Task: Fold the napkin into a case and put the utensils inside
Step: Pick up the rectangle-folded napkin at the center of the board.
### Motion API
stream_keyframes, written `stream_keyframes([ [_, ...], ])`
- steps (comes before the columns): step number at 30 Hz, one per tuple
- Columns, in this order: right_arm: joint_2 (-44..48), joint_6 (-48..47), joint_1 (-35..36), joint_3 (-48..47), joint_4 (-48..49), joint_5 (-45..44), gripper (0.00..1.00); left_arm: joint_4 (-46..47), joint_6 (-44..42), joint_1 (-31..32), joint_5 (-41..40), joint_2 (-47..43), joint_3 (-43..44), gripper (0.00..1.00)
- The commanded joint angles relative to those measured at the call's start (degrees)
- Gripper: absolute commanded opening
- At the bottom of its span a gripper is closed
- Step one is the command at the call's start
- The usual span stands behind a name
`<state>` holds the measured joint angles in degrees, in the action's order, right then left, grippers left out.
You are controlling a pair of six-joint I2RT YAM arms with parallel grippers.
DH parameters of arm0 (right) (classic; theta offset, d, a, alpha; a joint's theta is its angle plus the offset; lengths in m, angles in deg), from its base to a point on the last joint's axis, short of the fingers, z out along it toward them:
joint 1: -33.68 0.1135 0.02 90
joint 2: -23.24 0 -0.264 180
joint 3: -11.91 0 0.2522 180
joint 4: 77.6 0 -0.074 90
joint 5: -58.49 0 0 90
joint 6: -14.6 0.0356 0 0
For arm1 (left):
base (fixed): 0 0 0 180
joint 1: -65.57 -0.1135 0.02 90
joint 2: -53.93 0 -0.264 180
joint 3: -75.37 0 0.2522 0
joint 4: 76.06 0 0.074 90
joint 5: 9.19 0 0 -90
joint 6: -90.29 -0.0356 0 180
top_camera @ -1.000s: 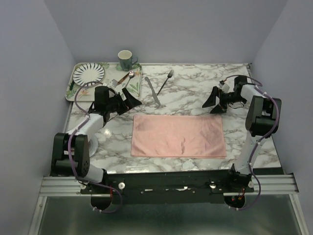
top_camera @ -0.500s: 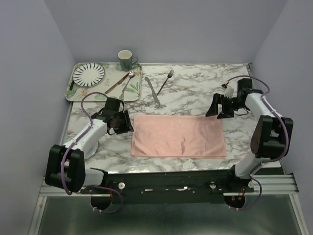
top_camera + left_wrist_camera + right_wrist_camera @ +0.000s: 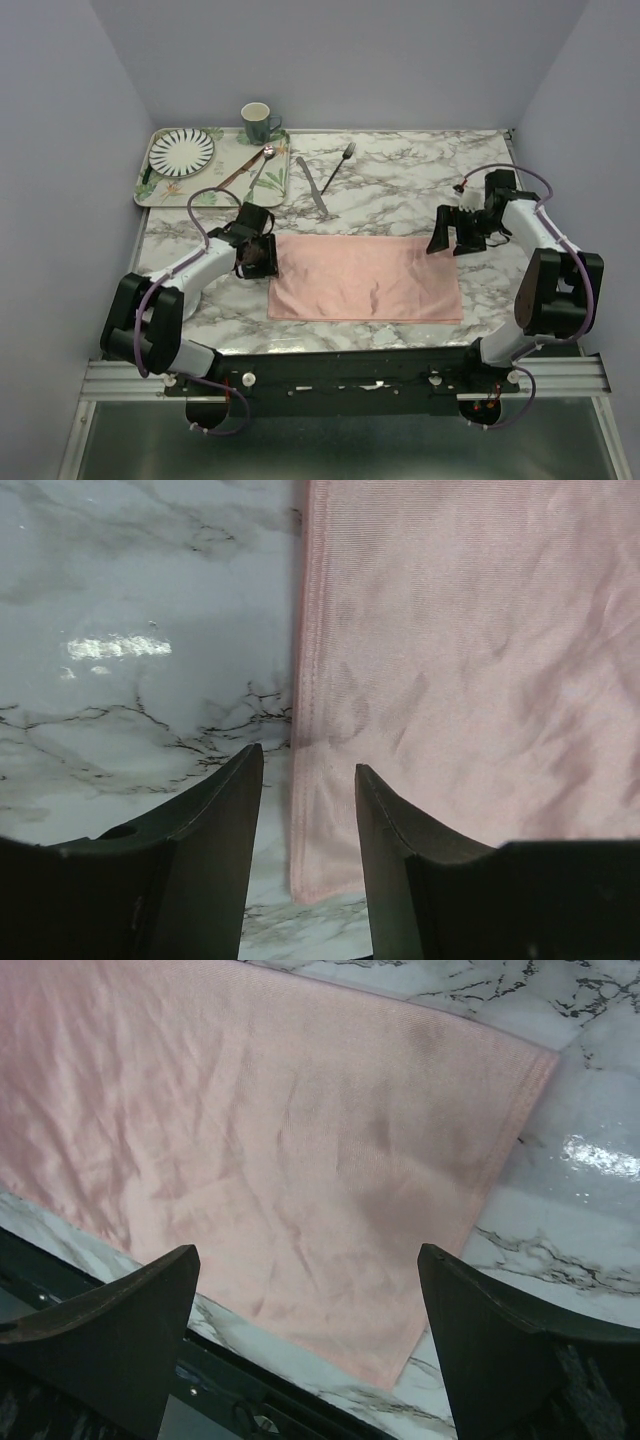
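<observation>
1. The left gripper point(image 3: 258, 256) has its two fingers a little apart. They hold nothing.
2. The left edge of the pink napkin point(image 3: 365, 277) lies flat under that gap.
3. The right gripper point(image 3: 455, 235) has its fingers wide apart. It is over the right end of the napkin.
4. The napkin lies spread out on the table point(image 3: 420, 175).
5. The knife point(image 3: 311, 184) and fork point(image 3: 338, 165) lie on the table behind the napkin, not touching it.
6. A tray point(image 3: 140, 188) sits at the far left.

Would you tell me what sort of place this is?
Probably a robotics test cell staged as a dining table: plain walls enclose a marble tabletop holding a napkin, a fork and a tray.
</observation>
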<state>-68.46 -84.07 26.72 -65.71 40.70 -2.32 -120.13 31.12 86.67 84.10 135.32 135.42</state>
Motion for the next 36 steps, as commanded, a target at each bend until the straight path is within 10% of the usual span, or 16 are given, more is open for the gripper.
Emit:
stream_keyframes([
  [1,2.14,-1.88,-0.16,2.06,-2.24,-4.83,0.98,0.77,-1.38,2.27,-2.06,1.32,1.27,0.52],
  [21,1.17,-1.27,-0.33,0.57,-5.14,-6.34,0.98,-0.98,-6.04,4.56,-9.7,13.62,5.75,0.36],
  [28,-0.23,-1.18,-0.33,-0.48,-4.97,-6.95,0.98,-2.04,-7.63,3.25,-9.88,16.0,6.45,0.01],
  [36,-0.06,-1.62,-0.33,0.13,-5.41,-5.29,0.98,-5.9,-13.77,-4.22,-8.21,11.53,10.14,0.0],
])
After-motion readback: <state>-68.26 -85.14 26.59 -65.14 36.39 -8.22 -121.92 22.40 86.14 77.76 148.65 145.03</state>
